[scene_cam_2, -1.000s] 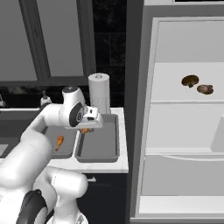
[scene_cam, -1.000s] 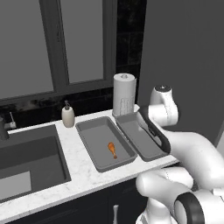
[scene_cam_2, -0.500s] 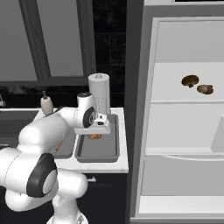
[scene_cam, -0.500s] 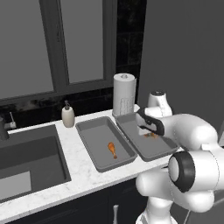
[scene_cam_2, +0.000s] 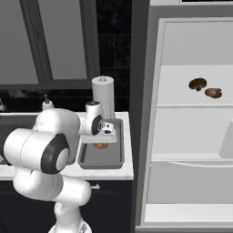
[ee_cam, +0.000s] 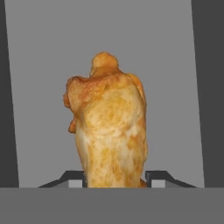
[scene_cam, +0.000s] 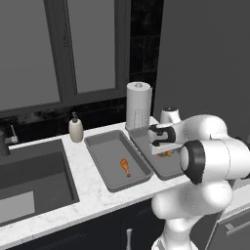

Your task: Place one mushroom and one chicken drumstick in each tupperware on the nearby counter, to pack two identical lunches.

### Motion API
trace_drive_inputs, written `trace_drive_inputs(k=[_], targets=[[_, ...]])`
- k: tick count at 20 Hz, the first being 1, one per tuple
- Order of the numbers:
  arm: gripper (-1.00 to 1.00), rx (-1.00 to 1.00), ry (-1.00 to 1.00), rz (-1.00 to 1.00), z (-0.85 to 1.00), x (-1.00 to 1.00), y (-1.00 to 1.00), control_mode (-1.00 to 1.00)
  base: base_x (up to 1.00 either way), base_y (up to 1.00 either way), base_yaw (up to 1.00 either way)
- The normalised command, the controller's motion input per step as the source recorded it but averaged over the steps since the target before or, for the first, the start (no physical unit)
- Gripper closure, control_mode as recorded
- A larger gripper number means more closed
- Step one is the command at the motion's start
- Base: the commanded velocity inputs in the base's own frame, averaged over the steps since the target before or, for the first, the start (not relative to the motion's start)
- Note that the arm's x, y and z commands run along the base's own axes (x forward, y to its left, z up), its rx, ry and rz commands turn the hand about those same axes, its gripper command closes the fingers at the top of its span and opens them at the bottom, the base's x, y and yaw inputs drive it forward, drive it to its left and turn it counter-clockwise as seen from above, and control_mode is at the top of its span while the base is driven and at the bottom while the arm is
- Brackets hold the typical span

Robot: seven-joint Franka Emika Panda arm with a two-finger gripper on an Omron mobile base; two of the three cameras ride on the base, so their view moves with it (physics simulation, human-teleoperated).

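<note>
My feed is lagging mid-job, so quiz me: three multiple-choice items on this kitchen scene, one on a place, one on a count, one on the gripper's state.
1. Where do the two brown mushrooms lie?
A. in the dark sink
B. on a white shelf of the open fridge
C. in a container

2. How many orange-brown chicken drumsticks lie loose in the left grey rectangular tupperware?
A. none
B. one
C. three

3. What is the dark two-finger gripper doing?
A. shut on a golden drumstick
B. wide open, holding nothing
C. shut on the white paper towel roll

Answers:
1 B, the right base view shows both on the shelf.
2 B, one drumstick lies there.
3 A, the held drumstick sits between the fingertips over the right tupperware.
</note>
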Motion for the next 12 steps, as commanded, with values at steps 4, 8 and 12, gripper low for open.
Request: trace_drive_inputs(k=[4, 8, 12], targets=[[1.0, 0.0, 0.0, 0.0, -0.43, 0.0, -0.01, -1.0, 0.0, 0.0, 0.0], [1.0, 0.0, 0.0, 0.0, -0.54, 0.0, 0.0, -1.0, 0.0, 0.0, 0.0], [-1.0, 0.0, 0.0, 0.0, -0.45, -0.14, -0.03, -1.0, 0.0, 0.0, 0.0]])
